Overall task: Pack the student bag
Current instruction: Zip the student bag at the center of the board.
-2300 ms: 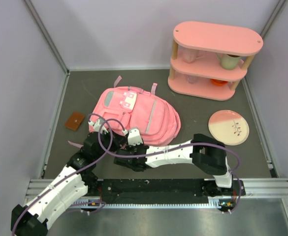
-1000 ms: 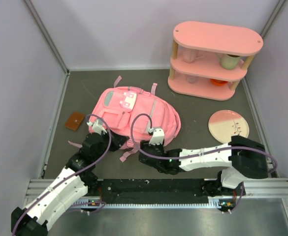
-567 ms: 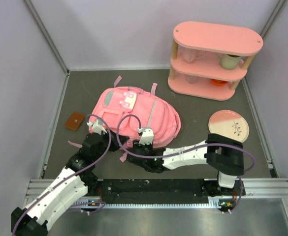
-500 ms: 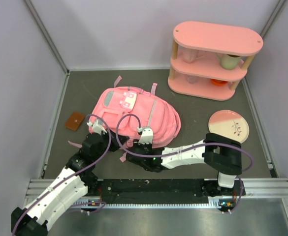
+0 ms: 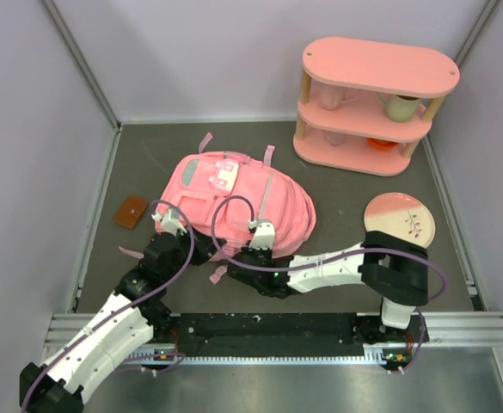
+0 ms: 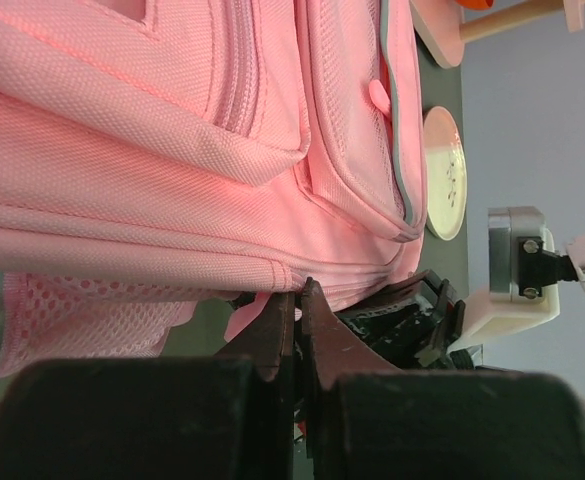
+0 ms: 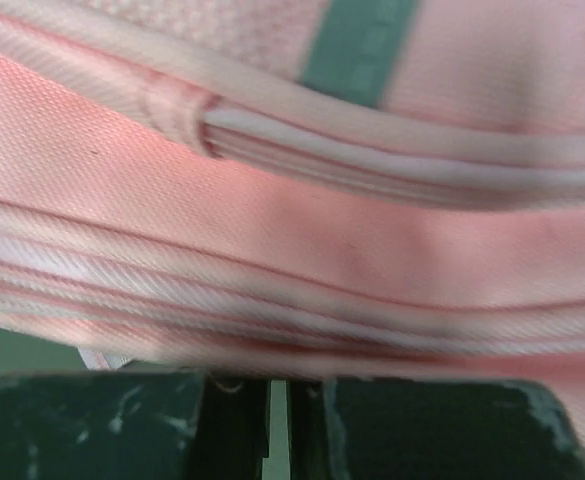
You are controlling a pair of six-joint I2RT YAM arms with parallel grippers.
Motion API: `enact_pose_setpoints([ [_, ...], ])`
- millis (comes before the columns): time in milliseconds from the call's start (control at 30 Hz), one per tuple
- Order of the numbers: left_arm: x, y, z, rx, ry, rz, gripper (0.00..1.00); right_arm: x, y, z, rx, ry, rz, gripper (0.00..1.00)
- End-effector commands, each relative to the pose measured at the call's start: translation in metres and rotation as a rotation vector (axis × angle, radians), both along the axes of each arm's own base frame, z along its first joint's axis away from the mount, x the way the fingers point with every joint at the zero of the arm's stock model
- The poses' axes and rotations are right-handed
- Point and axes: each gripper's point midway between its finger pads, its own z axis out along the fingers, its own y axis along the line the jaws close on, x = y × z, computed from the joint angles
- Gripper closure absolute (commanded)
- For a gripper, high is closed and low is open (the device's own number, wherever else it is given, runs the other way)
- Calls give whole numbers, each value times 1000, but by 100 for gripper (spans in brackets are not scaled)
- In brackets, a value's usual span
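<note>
The student bag (image 5: 234, 200), a large pink backpack with a grey stripe, lies flat in the middle of the table. My left gripper (image 5: 201, 248) is at its near left edge. In the left wrist view the jaws (image 6: 299, 292) are pressed together on the bag's lower seam (image 6: 172, 255). My right gripper (image 5: 249, 249) is at the bag's near edge, just right of the left one. In the right wrist view the bag (image 7: 292, 230) fills the frame. The right gripper (image 7: 277, 385) is nearly closed at the bag's near edge, with its tips hidden under the fabric.
A brown flat square (image 5: 131, 211) lies left of the bag. A pink plate (image 5: 399, 221) lies at the right and also shows in the left wrist view (image 6: 442, 172). The pink oval shelf unit (image 5: 374, 103), holding cups, stands at the back right. Walls close in on the left, back and right.
My right gripper has slid back and forth along the bag's near edge: right, then left, now slightly right again. The left arm and the bag have stayed put.
</note>
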Motion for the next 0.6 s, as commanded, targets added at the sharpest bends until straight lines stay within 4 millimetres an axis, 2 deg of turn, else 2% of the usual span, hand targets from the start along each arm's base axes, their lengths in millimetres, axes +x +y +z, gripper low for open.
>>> enact_pose_setpoints([
  [0,1,-8,30,-62,-107,-37,100,8,-21,21,72,-29,-22,100],
  [33,1,-8,30,-61,-110,-34,100,5,-23,27,101,-23,-11,100],
  [67,2,-7,29,-55,-111,-30,100,1,-34,19,82,-16,-11,100],
  [267,3,2,28,-16,-119,2,100,-9,-73,17,104,-2,-28,100],
  [367,3,4,28,-16,-126,16,100,-12,-82,13,100,22,-5,100],
  [400,3,5,28,-19,-130,18,100,-12,-85,16,119,21,-17,97],
  [433,3,5,28,-20,-129,16,100,-13,-89,16,123,18,-25,78],
  [467,2,5,28,-19,-130,18,100,-15,-96,11,113,21,-25,72],
  [500,2,5,29,-21,-131,16,100,-15,-97,16,124,16,-20,65],
  [533,1,5,28,-20,-129,15,100,-17,-99,17,130,18,-14,52],
  [567,1,5,27,-19,-127,15,100,-19,-103,15,130,21,-11,44],
])
